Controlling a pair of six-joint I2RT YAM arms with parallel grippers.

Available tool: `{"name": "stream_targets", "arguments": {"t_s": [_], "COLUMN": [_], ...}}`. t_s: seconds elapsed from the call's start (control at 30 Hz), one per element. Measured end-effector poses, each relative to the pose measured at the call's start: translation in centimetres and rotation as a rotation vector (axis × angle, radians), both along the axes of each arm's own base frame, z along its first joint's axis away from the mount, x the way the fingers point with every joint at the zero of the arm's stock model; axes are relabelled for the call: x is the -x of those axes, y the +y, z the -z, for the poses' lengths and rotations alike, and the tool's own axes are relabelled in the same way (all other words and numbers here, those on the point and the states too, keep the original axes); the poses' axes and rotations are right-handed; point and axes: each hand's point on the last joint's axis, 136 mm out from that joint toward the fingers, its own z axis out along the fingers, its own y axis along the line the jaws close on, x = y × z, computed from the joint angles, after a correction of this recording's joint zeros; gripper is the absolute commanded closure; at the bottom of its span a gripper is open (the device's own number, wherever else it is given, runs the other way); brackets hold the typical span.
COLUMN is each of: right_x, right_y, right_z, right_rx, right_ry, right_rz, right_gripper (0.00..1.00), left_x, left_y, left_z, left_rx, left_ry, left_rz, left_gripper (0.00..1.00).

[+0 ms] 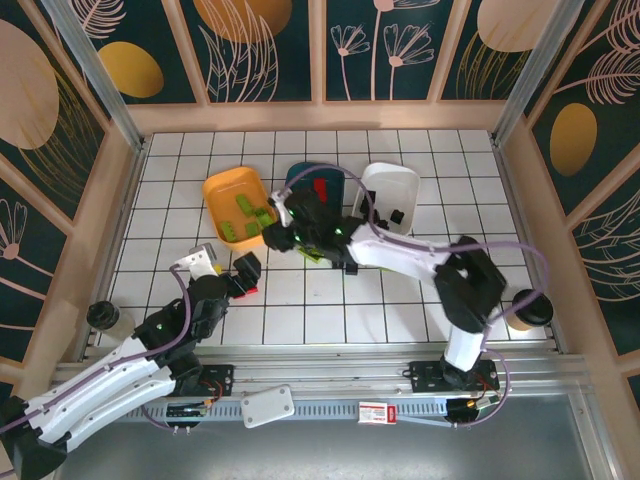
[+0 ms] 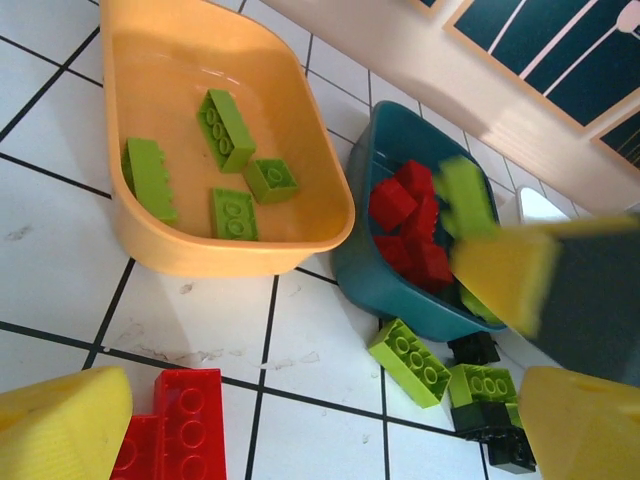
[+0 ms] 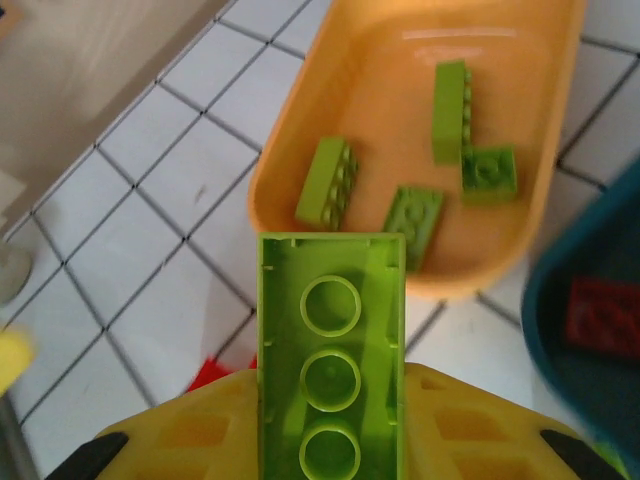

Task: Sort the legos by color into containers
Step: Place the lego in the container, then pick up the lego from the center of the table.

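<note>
Trays: three (orange-yellow tray (image 1: 222,190), dark teal tray (image 2: 360,240), white tray (image 1: 385,185)).
Lime green bricks (image 2: 225,128) in the orange-yellow tray: four.
Loose green bricks (image 2: 410,362) on the tabletop (image 1: 330,320): two.
Held green brick (image 3: 331,330) in the right hand (image 3: 331,440): one.
Black bricks (image 1: 397,215) in the white tray: more than one.
Red bricks (image 2: 405,215) in the dark teal tray: heaped, count unclear.

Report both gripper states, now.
Left gripper: open, fingers wide apart, a red brick lying beside one finger.
Right gripper: shut on a lime green brick.
</note>
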Motion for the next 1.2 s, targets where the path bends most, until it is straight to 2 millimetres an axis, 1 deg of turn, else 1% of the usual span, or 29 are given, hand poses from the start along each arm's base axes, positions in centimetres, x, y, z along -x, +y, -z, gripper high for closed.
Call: {"name": "stream_targets", "arguments": {"t_s": [0.1,0.13,0.2,0.23,0.3,0.33,0.37,0.43,0.5,0.57,0.63,0.73,0.83,0.9,1.03,1.07,1.13,1.2], "right_x": [-3.5,-4.4,-6.3,-7.2,-8.4,-8.9,-9.3,-9.6,-9.7,-9.2,-8.2,-5.9,-3.6,-2.4,-0.8,-0.2,1.0,2.2], "right_y": [2.9,3.6,4.8,5.2,5.7,5.9,6.0,5.9,5.8,5.1,3.5,-0.2,-5.4,-9.7,-17.7,-19.2,-21.4,-23.1], "right_z": [0.9,1.3,2.2,2.8,3.6,3.8,3.9,3.9,3.5,3.3,3.2,2.2,0.6,-0.2,0.0,0.2,0.3,-0.2], "right_rx": [-0.015,-0.018,-0.026,-0.024,-0.026,-0.029,-0.033,-0.041,-0.06,-0.069,-0.068,-0.074,-0.102,-0.127,-0.136,-0.135,-0.135,-0.148], "right_ry": [-0.003,-0.002,0.006,0.012,0.025,0.028,0.029,0.04,0.037,0.04,0.043,0.04,0.023,0.006,-0.012,-0.016,-0.022,-0.034], "right_rz": [-0.006,-0.005,-0.001,0.006,0.017,0.022,0.024,0.032,0.038,0.046,0.065,0.111,0.186,0.266,0.435,0.468,0.514,0.547], "right_gripper": [0.83,0.81,0.76,0.68,0.43,0.37,0.35,0.33,0.33,0.33,0.33,0.33,0.33,0.33,0.33,0.33,0.33,0.33], "left_x": [0.1,0.1,0.1,0.1,0.2,0.2,0.2,0.1,0.1,0.0,-0.1,-0.4,-0.7,-1.1,-1.8,-2.1,-2.5,-2.8], "left_y": [0.1,0.1,0.1,0.1,0.1,0.0,0.0,-0.2,-0.5,-1.0,-1.6,-3.0,-4.9,-6.7,-10.5,-11.6,-13.7,-16.1], "left_z": [-0.2,-0.2,-0.1,0.0,0.0,0.1,0.2,0.4,0.5,0.6,0.6,1.0,2.4,3.4,5.4,6.0,7.0,7.8], "left_rx": [-0.001,-0.002,-0.003,-0.005,-0.007,-0.009,-0.013,-0.019,-0.02,-0.02,-0.019,-0.029,-0.076,-0.106,-0.136,-0.142,-0.16,-0.192], "left_ry": [0.002,0.002,0.005,0.006,0.01,0.013,0.016,0.024,0.031,0.034,0.033,0.047,0.098,0.137,0.202,0.219,0.246,0.263], "left_rz": [0.001,0.001,0.003,0.004,0.005,0.007,0.008,0.012,0.027,0.045,0.068,0.12,0.191,0.25,0.37,0.401,0.454,0.505], "left_gripper": [0.02,0.02,0.02,0.02,0.02,0.02,0.01,0.01,0.02,0.02,0.01,0.01,0.02,0.08,0.16,0.17,0.19,0.19]}}
